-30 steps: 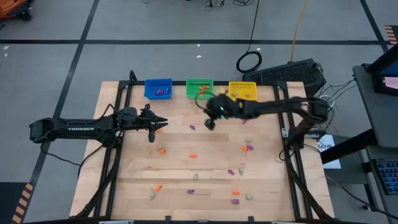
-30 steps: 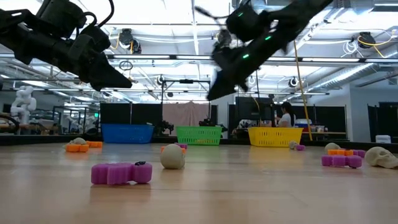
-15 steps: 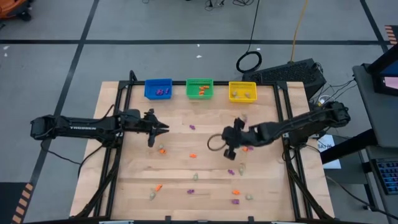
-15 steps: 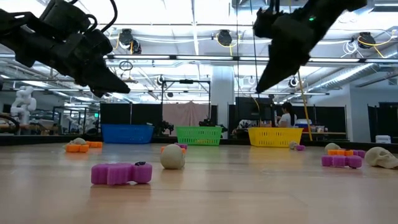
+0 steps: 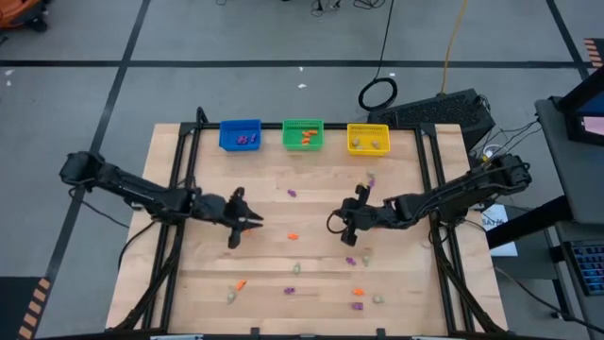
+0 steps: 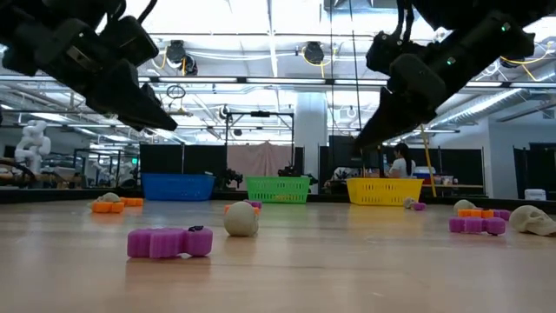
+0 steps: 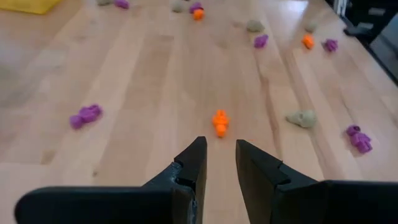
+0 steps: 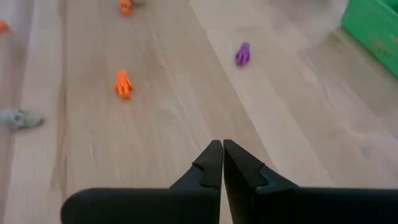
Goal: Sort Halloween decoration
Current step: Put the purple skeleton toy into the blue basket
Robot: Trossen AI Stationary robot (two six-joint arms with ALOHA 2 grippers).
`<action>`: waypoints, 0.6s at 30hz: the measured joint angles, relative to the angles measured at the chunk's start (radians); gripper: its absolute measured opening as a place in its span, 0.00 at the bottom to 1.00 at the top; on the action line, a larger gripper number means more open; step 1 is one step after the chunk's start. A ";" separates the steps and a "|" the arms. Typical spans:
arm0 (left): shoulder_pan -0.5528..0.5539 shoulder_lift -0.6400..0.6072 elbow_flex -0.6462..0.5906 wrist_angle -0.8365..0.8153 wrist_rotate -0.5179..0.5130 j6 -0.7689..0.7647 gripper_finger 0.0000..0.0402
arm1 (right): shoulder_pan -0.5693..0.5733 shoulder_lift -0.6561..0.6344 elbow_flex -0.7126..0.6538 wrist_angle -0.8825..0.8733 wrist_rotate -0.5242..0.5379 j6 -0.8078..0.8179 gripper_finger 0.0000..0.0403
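Note:
Tiny purple, orange and beige trinkets lie scattered on the wooden table (image 5: 189, 283). My left gripper (image 5: 253, 223) hovers left of the table's middle, narrowly open (image 7: 220, 149), pointing at an orange trinket (image 7: 219, 122) that lies flat just ahead of it (image 5: 293, 236). My right gripper (image 5: 340, 227) hovers right of the middle, shut and empty (image 8: 222, 149). Ahead of it lie the same orange trinket (image 8: 123, 84) and a purple one (image 8: 242, 54). Both grippers hang well above the table in the low view.
A blue bin (image 5: 241, 135), a green bin (image 5: 303, 134) and a yellow bin (image 5: 368, 139) stand along the far edge, each holding a few trinkets. A purple trinket (image 7: 86, 115) and a beige one (image 7: 301, 117) lie near the orange one. More trinkets lie toward the near edge.
My right gripper has swung from in front of the green bin toward the near edge, ending above the table's middle right. My left gripper has moved toward the near edge and slightly right, its arm now slanting across the table's left side.

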 joint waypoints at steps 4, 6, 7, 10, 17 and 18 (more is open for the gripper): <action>-0.081 0.101 0.069 0.003 -0.069 -0.014 0.21 | -0.002 0.000 -0.016 0.103 0.014 -0.083 0.00; -0.109 0.154 0.103 0.012 -0.093 -0.029 0.21 | -0.003 0.000 -0.016 0.134 0.051 -0.122 0.00; -0.123 0.181 0.119 0.022 -0.098 -0.035 0.21 | -0.008 0.000 -0.016 0.148 0.059 -0.145 0.00; -0.153 0.259 0.160 0.055 -0.104 -0.054 0.21 | -0.021 0.000 -0.016 0.190 0.072 -0.201 0.00; -0.200 0.436 0.235 0.175 -0.127 -0.081 0.21 | -0.029 -0.002 -0.043 0.301 0.069 -0.311 0.00; -0.205 0.464 0.252 0.193 -0.127 -0.081 0.21 | -0.029 -0.007 -0.062 0.321 0.061 -0.313 0.00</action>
